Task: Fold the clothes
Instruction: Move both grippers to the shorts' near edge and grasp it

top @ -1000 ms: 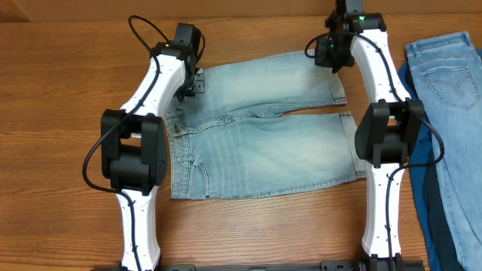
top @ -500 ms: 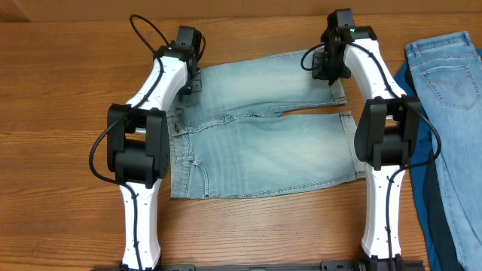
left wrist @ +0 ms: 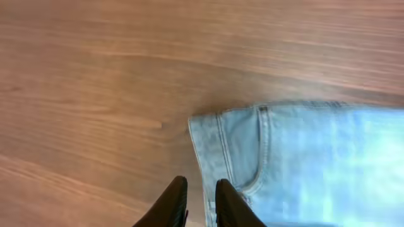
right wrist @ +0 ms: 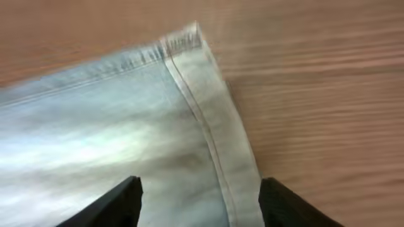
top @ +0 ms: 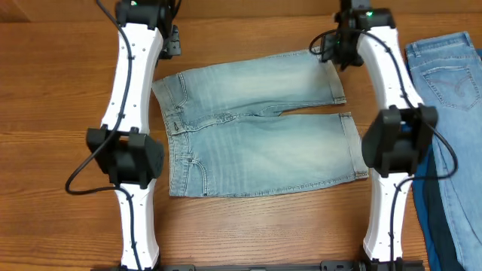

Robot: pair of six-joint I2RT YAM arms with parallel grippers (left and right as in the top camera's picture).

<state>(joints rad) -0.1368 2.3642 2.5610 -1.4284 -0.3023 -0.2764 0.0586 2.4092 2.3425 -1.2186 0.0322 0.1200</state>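
Left gripper (left wrist: 201, 207) is seen with its two fingers drawn almost together, only a sliver of gap between them and nothing held. It is poised above bare desk (top: 60, 113), apart from the cloth, just off the waistband corner (left wrist: 203, 123) at 11 o'clock of the jean shorts (top: 256, 132). Right gripper (right wrist: 199, 208) is seen spread wide and empty, with the hemmed corner (right wrist: 189, 38) of the far leg lying between and ahead of its fingers, at 1 o'clock of the shorts; whether cloth is touched cannot be told.

The light-wash shorts are spread flat in the middle of the desk, between the two arms, with the waistband toward 9 o'clock and both hemmed legs pointed toward 3 o'clock. A narrow split is shown between the legs.

Further out at 3 o'clock, beyond the right arm, pale jeans (top: 452, 83) are laid along the desk edge, a stitched back pocket showing, and dark blue cloth (top: 429, 226) is seen beside them toward 5 o'clock.
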